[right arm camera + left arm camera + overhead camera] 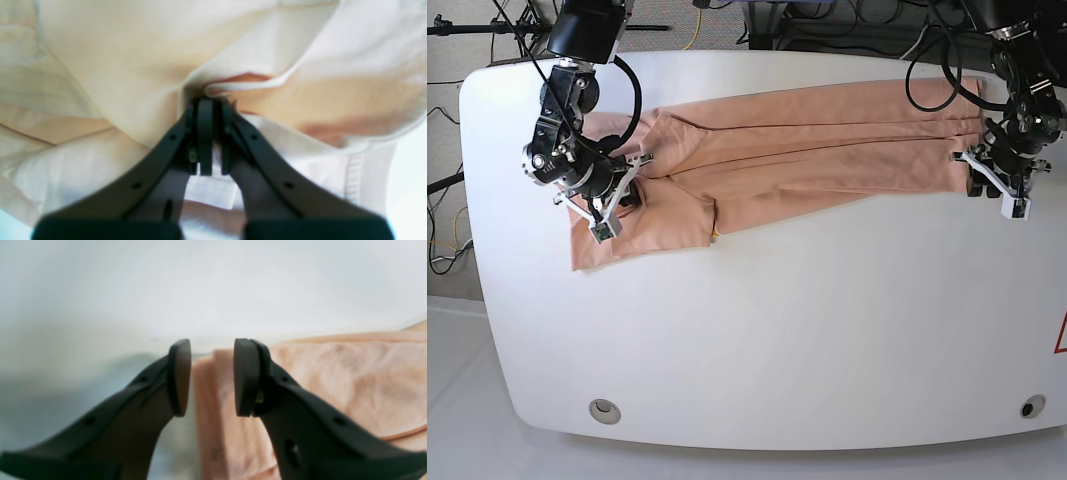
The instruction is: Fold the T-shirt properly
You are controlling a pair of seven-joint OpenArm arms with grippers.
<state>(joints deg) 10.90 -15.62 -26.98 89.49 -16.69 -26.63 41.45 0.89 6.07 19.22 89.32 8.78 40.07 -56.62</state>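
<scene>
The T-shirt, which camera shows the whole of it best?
The base view: the T-shirt lies stretched across the table, end to end. The left wrist view shows only one folded end; the right wrist view shows only blurred, bunched cloth at the shut jaws.

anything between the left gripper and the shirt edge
Nothing visible. The left gripper stands open right at the end of the shirt, with the folded edge showing in the gap between its jaws and bare table on one side of it. The right gripper is already shut on the shirt at the other end.
</scene>
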